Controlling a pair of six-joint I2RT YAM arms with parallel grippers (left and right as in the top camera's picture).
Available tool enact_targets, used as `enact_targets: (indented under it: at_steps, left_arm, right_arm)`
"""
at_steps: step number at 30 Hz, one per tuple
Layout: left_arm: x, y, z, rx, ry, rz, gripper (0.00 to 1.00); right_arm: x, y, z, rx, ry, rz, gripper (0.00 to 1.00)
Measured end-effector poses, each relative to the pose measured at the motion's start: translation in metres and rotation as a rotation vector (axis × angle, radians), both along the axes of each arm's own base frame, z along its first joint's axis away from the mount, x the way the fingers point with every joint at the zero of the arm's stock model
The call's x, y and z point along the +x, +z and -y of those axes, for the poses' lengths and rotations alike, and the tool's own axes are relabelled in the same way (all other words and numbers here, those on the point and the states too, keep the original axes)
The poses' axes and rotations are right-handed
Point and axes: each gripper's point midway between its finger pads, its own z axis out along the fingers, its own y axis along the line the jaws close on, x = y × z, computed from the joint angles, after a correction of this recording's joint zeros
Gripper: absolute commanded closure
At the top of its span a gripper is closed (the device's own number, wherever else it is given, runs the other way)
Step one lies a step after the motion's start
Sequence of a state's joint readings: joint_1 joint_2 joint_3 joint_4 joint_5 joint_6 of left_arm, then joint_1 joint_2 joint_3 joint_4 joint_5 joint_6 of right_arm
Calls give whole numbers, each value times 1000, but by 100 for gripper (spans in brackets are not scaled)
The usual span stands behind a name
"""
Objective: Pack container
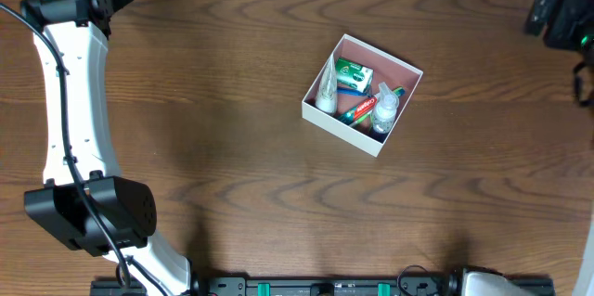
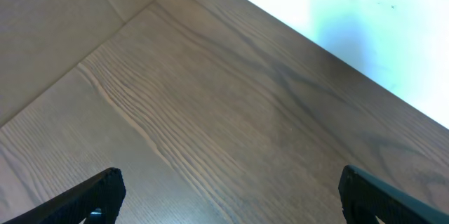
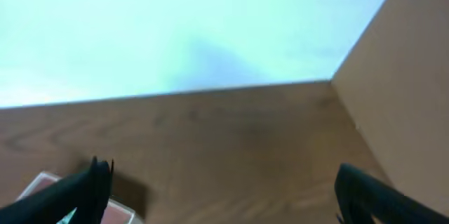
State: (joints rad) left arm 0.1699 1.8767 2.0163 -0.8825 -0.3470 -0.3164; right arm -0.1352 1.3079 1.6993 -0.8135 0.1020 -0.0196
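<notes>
My left gripper [image 2: 228, 196] and right gripper [image 3: 224, 192] both gape wide, holding nothing. The container [image 1: 339, 131] sits right of centre overhead, with toiletries [image 1: 355, 78] inside.

Container [image 1: 340, 128] on table [image 1: 204, 138], right of centre, toiletries [image 1: 355, 77] inside it, left arm [image 1: 74, 101] well apart along left edge

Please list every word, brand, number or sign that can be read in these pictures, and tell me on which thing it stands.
Nothing can be read with certainty.
White lettering on the red tube inside the container: too small to read.
White mark on the green box: too blurred to read.
Both wrist views: no text at all.
</notes>
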Motion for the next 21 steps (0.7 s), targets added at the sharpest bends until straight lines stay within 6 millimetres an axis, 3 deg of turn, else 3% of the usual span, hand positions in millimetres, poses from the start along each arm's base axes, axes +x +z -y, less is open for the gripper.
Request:
enact_targets:
  at_steps: [4,11,21]
  left_arm:
    - [0,0,0,0,0,0,2]
    - [0,0,0,0,0,0,2]
    - [0,0,0,0,0,0,2]
  right_arm:
    - [-6,-35,-2,-16,9,50,1]
    - [-30,-117,-15,-18,66,119,1]
    - [-83,-182,-32,-31,121,290,1]
